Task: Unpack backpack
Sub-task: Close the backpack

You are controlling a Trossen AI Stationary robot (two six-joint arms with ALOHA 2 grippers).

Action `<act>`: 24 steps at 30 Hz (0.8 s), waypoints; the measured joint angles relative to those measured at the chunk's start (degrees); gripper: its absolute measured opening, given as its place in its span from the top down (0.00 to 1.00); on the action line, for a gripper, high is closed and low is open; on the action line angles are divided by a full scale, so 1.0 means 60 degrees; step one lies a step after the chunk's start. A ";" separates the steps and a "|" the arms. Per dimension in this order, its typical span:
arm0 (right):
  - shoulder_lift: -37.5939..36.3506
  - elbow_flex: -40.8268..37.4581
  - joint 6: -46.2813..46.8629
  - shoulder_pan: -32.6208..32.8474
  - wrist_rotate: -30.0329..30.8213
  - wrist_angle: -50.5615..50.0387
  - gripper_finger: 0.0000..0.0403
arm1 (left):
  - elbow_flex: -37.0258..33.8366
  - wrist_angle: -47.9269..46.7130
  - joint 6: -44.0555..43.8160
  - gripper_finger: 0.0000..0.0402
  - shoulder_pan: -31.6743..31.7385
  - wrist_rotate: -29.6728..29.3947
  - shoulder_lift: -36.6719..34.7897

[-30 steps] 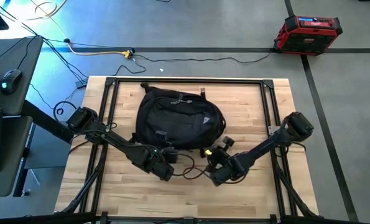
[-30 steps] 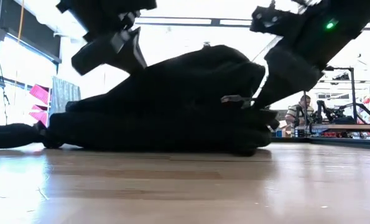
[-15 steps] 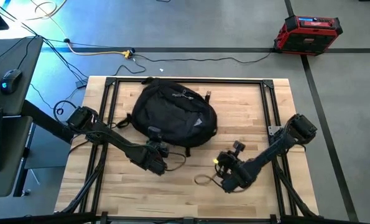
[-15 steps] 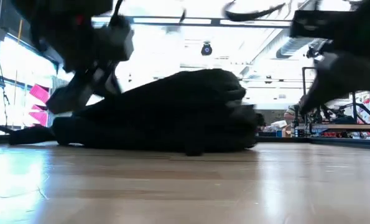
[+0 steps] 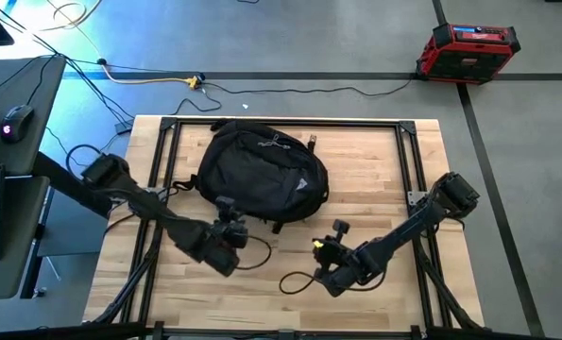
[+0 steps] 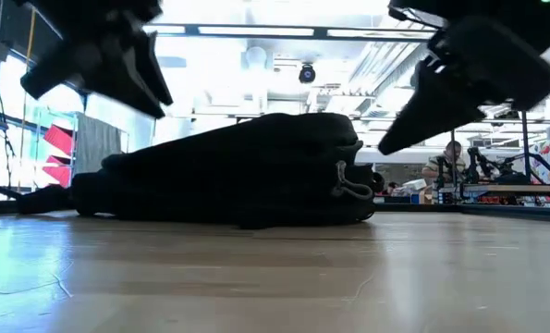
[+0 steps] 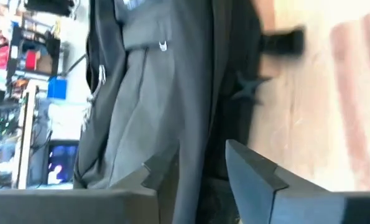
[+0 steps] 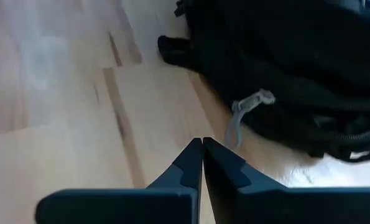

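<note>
A: From above, we see the backpack [image 5: 262, 175] lying flat on the far half of the wooden table [image 5: 375, 302], front face up. The left gripper [image 5: 231, 229] sits just off its near edge, and the right gripper [image 5: 320, 264] is farther toward the near side, clear of the fabric.

B: At table height, we get the backpack [image 6: 228, 180] as a low dark mound with a grey zipper pull [image 6: 347, 185] hanging at its right end. Both arms hang above it, touching nothing. A person [image 6: 452, 162] sits in the room behind.

A: Through the left wrist camera, we see the two fingers [image 7: 250, 177] spread with a clear gap, nothing between them, the backpack [image 7: 166, 93] right ahead.

B: And in the right wrist view, we find the fingers [image 8: 188, 163] pressed together, tips meeting over bare wood, empty. The backpack [image 8: 296, 62] lies just beyond, its grey zipper pull [image 8: 247, 106] trailing onto the table.
</note>
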 joint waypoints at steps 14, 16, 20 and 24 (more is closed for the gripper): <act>0.0007 -0.0972 0.0816 -0.1381 -0.0143 0.1737 0.48 | 0.0205 0.2330 0.0521 0.69 -0.0634 -0.0153 -0.0029; 0.0007 -0.1055 0.0958 -0.1635 -0.0297 0.2027 0.43 | 0.0205 0.2625 0.0584 0.69 -0.0597 -0.0140 -0.0029; 0.0050 -0.1195 0.0948 -0.2035 -0.0400 0.2452 0.42 | 0.0205 0.3407 0.1053 0.69 -0.0433 0.0357 0.0094; 0.0102 -0.1220 0.0779 -0.2348 -0.0354 0.2730 0.50 | 0.0205 0.4552 0.1864 0.69 -0.0189 0.0746 0.0610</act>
